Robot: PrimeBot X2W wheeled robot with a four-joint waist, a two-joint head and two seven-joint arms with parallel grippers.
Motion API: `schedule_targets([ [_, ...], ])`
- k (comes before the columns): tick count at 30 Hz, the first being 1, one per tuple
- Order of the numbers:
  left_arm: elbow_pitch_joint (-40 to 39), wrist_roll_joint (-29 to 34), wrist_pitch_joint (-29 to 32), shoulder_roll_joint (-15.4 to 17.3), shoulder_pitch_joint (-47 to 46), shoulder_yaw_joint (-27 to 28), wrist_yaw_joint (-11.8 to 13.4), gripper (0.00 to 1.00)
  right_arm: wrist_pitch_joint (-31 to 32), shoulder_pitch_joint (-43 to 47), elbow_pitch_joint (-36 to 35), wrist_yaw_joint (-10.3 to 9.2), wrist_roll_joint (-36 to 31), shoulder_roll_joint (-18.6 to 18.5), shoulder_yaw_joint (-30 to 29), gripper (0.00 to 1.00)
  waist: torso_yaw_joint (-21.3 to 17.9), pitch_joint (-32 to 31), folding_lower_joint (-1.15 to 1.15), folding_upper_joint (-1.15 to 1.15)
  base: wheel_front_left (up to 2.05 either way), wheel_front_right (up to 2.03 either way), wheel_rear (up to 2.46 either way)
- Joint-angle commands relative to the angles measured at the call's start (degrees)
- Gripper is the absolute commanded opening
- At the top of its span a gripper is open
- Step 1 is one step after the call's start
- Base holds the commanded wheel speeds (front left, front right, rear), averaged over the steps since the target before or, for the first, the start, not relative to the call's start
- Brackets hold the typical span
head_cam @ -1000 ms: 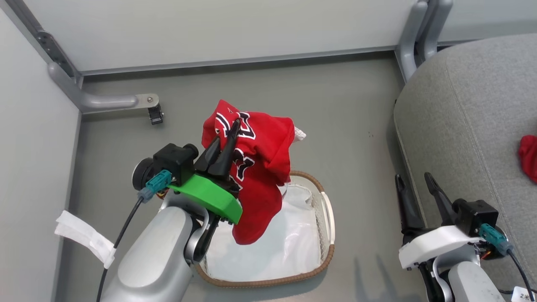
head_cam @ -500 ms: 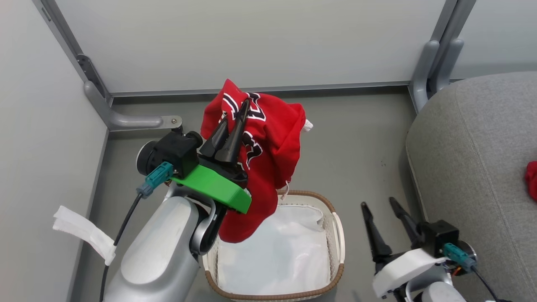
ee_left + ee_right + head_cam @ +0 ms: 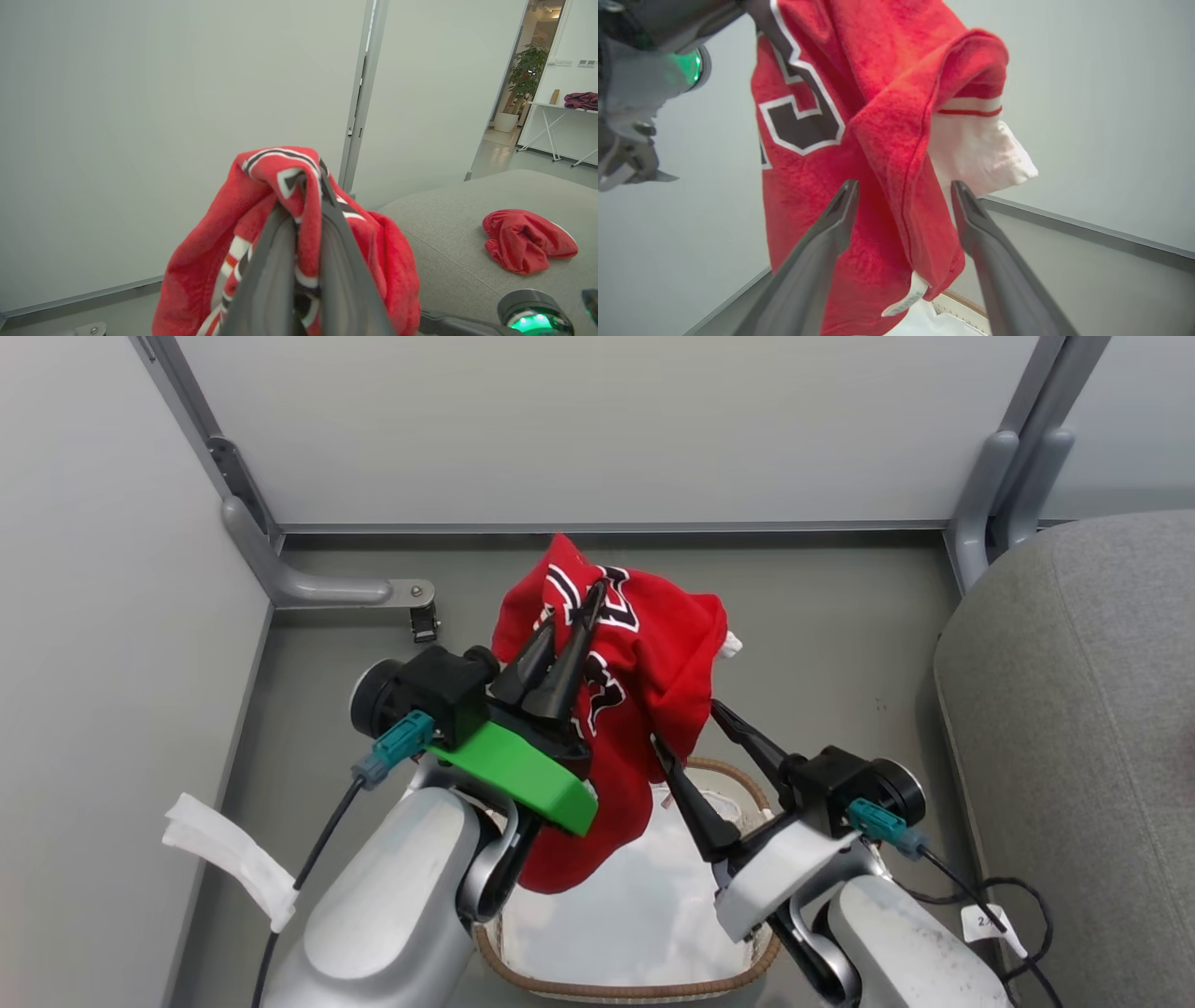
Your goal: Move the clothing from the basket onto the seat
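Observation:
My left gripper [image 3: 571, 616] is shut on a bunched fold of the red jersey [image 3: 653, 653], which hangs above the oval basket [image 3: 730, 771]. The left wrist view shows the cloth pinched between the left gripper [image 3: 301, 210] fingers. My right gripper [image 3: 686, 723] is open, its fingers either side of the jersey's hanging right edge. From the right wrist, the jersey [image 3: 878, 70] drops between the spread right gripper [image 3: 903, 186] fingers. The red shorts [image 3: 523, 240] lie on the grey seat [image 3: 458, 242]; the seat [image 3: 1074, 709] stands at the right.
A white cloth liner [image 3: 635, 905] lines the basket. Pale partition walls close the back and left, with a grey metal foot [image 3: 327, 588] and a post [image 3: 999, 495] on the floor. A black cable [image 3: 1018, 915] lies between basket and seat.
The head camera has shifted. My right gripper has swung left from beside the seat and now brackets the jersey's hanging edge. The left gripper holds the jersey higher above the basket.

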Motion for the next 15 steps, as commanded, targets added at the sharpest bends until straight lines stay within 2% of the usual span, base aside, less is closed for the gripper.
schedule_targets([
  [1, -0.2, -0.8, -0.2, -0.2, -0.6, -0.5, -0.2, 0.0, -0.1, -1.5, 1.2, -0.08, -0.4, -0.4, -0.4, 1.0, 0.9, 0.2, 0.0, 0.0, 0.0, 0.0, 0.0],
  [4, -0.4, -1.5, -0.2, -0.5, -1.1, -2.7, -0.2, 0.0, -0.1, -4.2, 3.3, -0.08, -0.1, -0.2, -0.4, 1.0, 2.1, 0.6, 0.0, 0.0, 0.0, 0.0, 0.0],
  [10, -0.2, -3.0, -0.1, -0.7, -1.9, -5.6, -0.2, 0.0, -0.1, -8.7, 8.3, -0.08, 2.1, -0.3, 3.9, 1.0, 4.4, 1.3, 0.0, 0.0, 0.0, 0.0, 0.0],
  [11, -0.1, -3.2, -0.1, -0.7, -2.1, -5.8, -0.2, 0.0, -0.1, -9.0, 9.2, -0.08, 2.6, -0.4, 4.4, 0.49, 4.7, 1.4, 0.0, 0.0, 0.0, 0.0, 0.0],
  [12, 0.1, -3.4, -0.1, -0.7, -2.2, -5.9, -0.2, 0.0, -0.1, -9.3, 9.9, -0.07, 3.2, -0.4, 4.6, 0.04, 4.9, 1.5, 0.0, 0.0, 0.0, 0.0, 0.0],
  [13, 0.2, -3.6, -0.1, -0.7, -2.2, -6.0, -0.2, 0.0, -0.1, -9.3, 10.4, -0.07, 3.7, -0.4, 4.7, 0.0, 5.0, 1.6, 0.0, 0.0, 0.0, 0.0, 0.0],
  [15, 0.3, -3.8, -0.1, -0.7, -2.2, -5.8, -0.2, 0.0, -0.1, -8.6, 11.0, -0.07, 4.0, -0.3, 5.0, 0.0, 5.0, 1.6, 0.0, 0.0, 0.0, 0.0, 0.0],
])
